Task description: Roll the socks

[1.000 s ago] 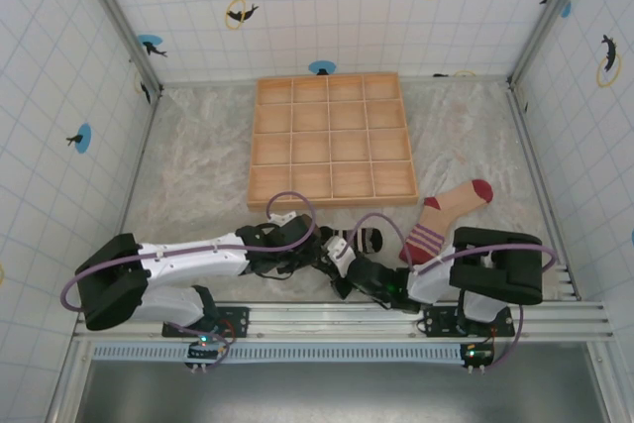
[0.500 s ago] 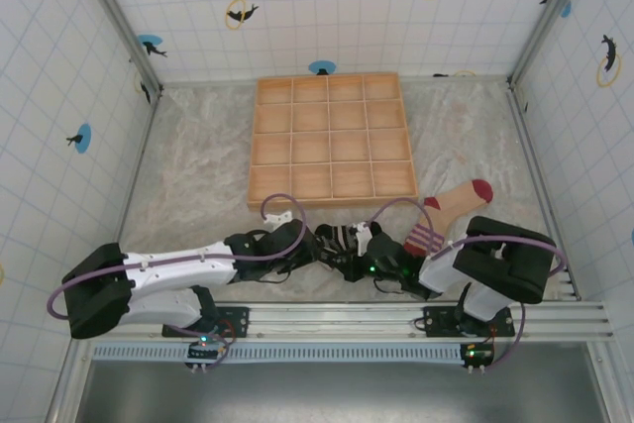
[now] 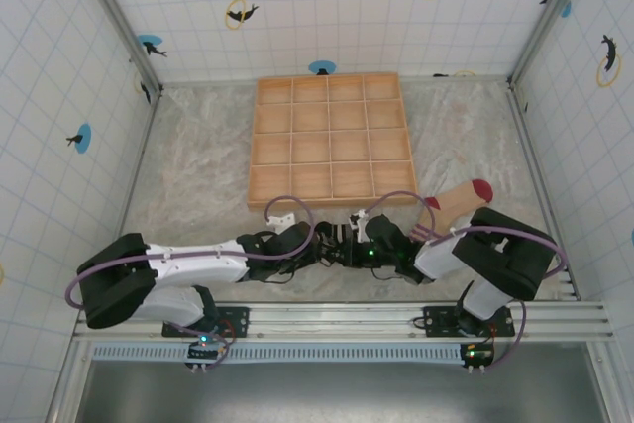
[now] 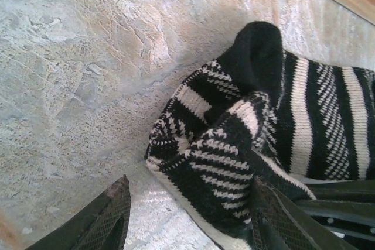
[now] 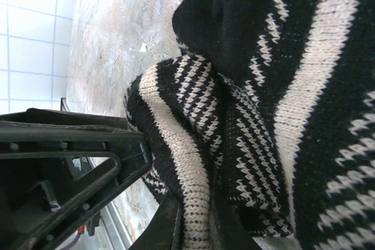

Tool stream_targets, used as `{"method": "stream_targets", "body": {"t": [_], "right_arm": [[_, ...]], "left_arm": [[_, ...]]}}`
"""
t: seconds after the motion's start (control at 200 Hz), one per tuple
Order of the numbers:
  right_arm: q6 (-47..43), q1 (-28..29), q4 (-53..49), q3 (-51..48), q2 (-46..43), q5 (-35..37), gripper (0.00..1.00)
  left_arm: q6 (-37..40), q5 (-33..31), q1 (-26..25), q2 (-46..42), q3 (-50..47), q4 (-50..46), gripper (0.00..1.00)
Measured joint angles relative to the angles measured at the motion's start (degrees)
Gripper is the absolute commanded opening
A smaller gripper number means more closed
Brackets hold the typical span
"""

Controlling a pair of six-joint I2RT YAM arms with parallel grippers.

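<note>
Over the last second the left gripper has barely moved and the right has shifted slightly while turning its wrist, and the right arm now covers the cuff of the tan sock (image 3: 458,199).

Right gripper (image 5: 193,229): jaws closed tight on a cream-and-black edge of the striped sock (image 4: 246,127).

Left gripper (image 4: 191,181): jaws roughly half apart, straddling the folded end of the same sock. One finger stands clear over bare table. The other lies against the fabric. No clamp is formed.

In the top view the two grippers meet nose to nose just short of the tray's near edge, with the striped sock bunched between them. Its free length runs away from the left gripper toward the right arm, so its long axis lies roughly along the line joining the grippers.

Both grippers are at the striped sock. The tan sock lies flat beyond the right arm, toe pointing to the far right; the right arm is nearer to it.

Judgement: the roll is partly formed.
</note>
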Motion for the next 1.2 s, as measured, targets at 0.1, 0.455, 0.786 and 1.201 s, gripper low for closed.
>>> {"method": "stream_targets", "body": {"t": [0.1, 0.455, 0.786, 1.201], "right_arm": [[1.31, -0.46, 0.09, 0.63, 1.01, -1.31, 0.00], [3.34, -1.03, 1.77, 1.55, 3.17, -2.93, 0.00], [3.28, -1.81, 5.14, 0.33, 3.52, -4.26, 0.45], [-17.46, 3.89, -17.31, 1.29, -17.66, 6.88, 0.63]], "left_arm": [[-0.07, -0.81, 0.00, 0.83, 0.00, 0.94, 0.54], [-3.08, -2.82, 0.02, 4.72, 0.00, 6.49, 0.36], [-4.85, -2.47, 0.98, 4.98, 1.29, 5.05, 0.00], [-4.33, 0.22, 1.62, 4.63, 6.01, -6.93, 0.00]]}}
